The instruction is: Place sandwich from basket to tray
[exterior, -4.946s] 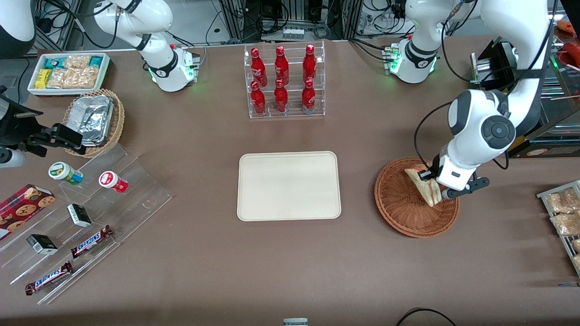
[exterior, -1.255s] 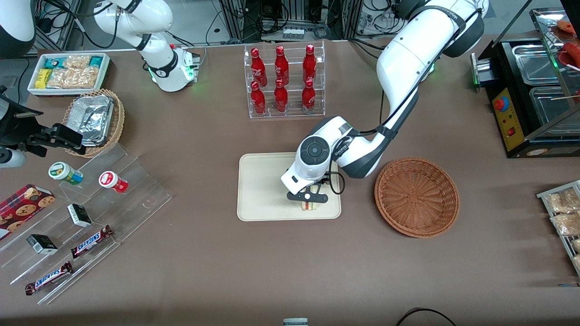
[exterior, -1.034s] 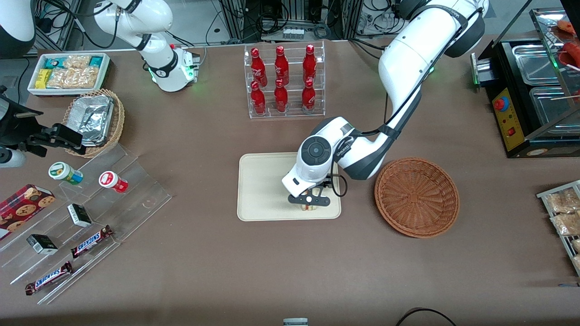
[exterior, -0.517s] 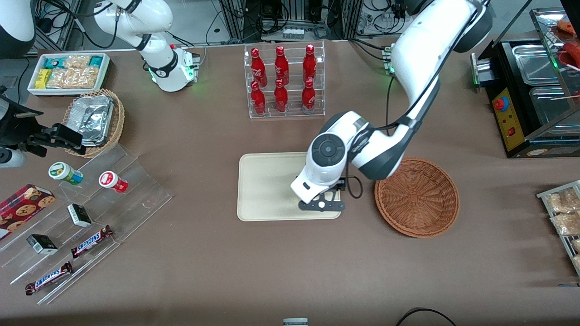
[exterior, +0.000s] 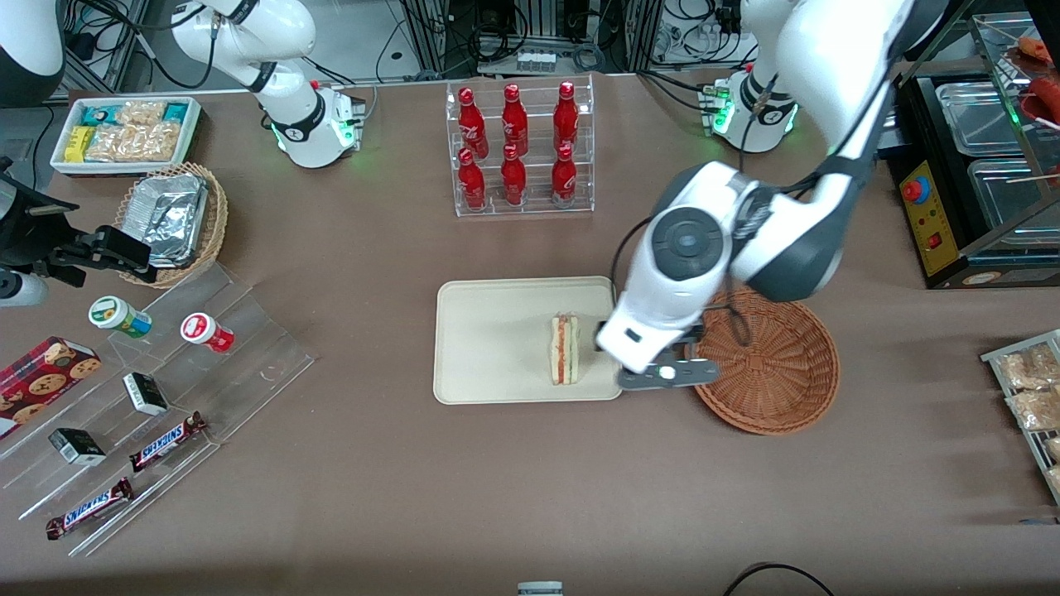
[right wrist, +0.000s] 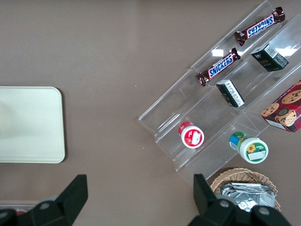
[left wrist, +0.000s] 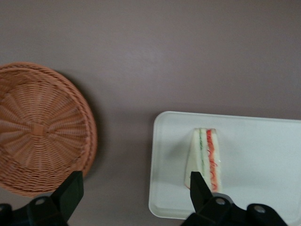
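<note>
I count one sandwich (exterior: 565,348) — it stands on edge on the one tray (exterior: 489,364), at the end nearest the basket (exterior: 778,389). My gripper (exterior: 660,374) hovers above the gap between tray and basket, fingers (left wrist: 200,187) spread wide and holding nothing. Farther from the camera, one clear rack (exterior: 520,149) holds six red bottles (exterior: 513,178).

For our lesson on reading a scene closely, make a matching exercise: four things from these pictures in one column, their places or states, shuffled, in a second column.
Things
1. sandwich
2. basket
3. claw
4. red bottles

Places or states
A. open, raised between the tray and the basket
B. in a clear rack
C. holds nothing
D. on the tray, standing on edge

Pairs: 1-D, 2-C, 3-A, 4-B
</note>
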